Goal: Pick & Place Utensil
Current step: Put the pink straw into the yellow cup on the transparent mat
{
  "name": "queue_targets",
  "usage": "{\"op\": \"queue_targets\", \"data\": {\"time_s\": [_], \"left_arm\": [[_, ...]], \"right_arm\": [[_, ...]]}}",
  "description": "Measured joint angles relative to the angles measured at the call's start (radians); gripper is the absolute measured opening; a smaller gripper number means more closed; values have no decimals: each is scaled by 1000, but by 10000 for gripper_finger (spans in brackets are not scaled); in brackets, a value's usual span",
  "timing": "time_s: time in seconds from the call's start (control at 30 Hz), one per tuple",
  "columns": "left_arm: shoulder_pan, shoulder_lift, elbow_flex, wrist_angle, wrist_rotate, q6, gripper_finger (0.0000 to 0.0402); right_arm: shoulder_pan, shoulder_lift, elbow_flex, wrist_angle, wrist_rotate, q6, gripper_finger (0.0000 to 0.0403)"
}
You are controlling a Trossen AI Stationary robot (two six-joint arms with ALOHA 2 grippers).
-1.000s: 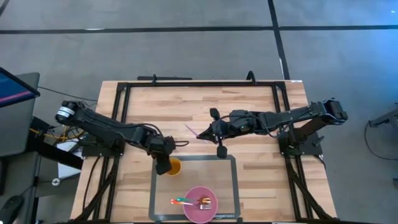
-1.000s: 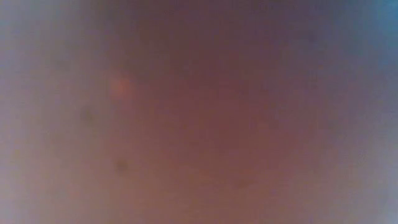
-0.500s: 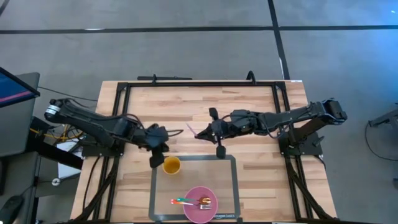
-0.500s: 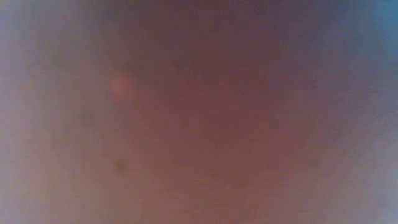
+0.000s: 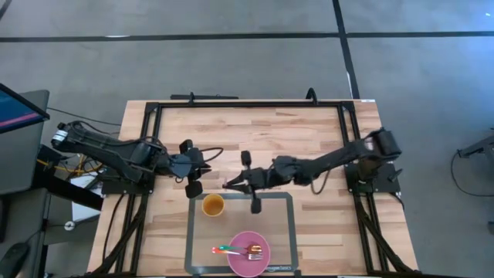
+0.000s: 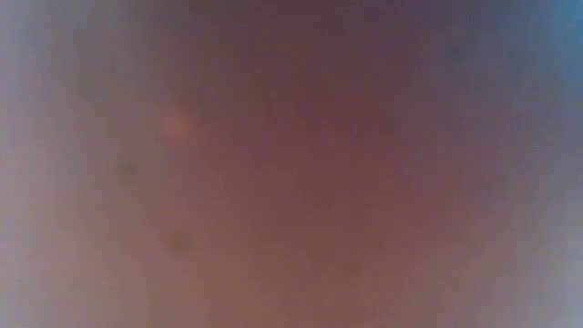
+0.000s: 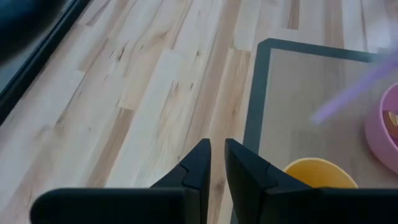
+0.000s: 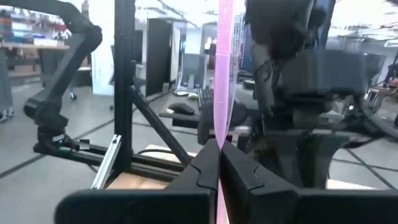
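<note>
A thin pink utensil point(image 8: 222, 62) sticks out from my right gripper point(image 5: 234, 184), which is shut on it over the far edge of the grey mat point(image 5: 291, 202). The left wrist view shows it as a pale purple streak point(image 7: 348, 93). A yellow cup point(image 5: 213, 205) stands on the mat's far left corner. My left gripper point(image 5: 199, 167) hangs above the bare wood just beyond the cup. Its fingers point(image 7: 200, 163) stand a narrow gap apart with nothing between them. The low view shows only a blur. My right gripper pinches the pink utensil between its two fingers at one end point(image 8: 219, 144). The fingers come about level from the table's right. The rest of the utensil reaches out past the fingertips point(image 5: 225, 185) toward the table's left, lifted clear of the mat.
A pink plate point(image 5: 239, 266) at the mat's near edge carries a fork and a green and orange utensil. A black frame point(image 5: 247, 104) runs around the wooden table top. Bare wood lies beyond the mat and on both sides of it.
My left gripper has risen from the yellow cup and drawn back toward the table's far left, turning as it went. My right gripper has carried the pink utensil toward the table's left and near edge and lower, mostly in the last half second.
</note>
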Motion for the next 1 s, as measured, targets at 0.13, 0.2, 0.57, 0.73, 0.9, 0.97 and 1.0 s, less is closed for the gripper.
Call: {"op": "queue_targets", "data": {"time_s": [0.13,0.2,0.57,0.73,0.9,0.97,1.0], "left_arm": [[0,0,0,0,0,0,48],[0,0,0,-1,0,-1,48],[0,0,0,0,0,-3,48],[0,0,0,0,0,-4,48],[0,0,0,0,0,-4,48],[0,0,0,0,0,-4,48],[0,0,0,0,0,-4,48]], "right_arm": [[5,109,3,148,-1,48,1],[6,148,6,251,-2,75,1],[14,283,20,375,3,83,1],[6,323,34,375,4,83,1],[-12,334,32,343,3,83,18],[-19,333,33,342,3,83,33],[-20,333,33,342,3,83,42]]}}
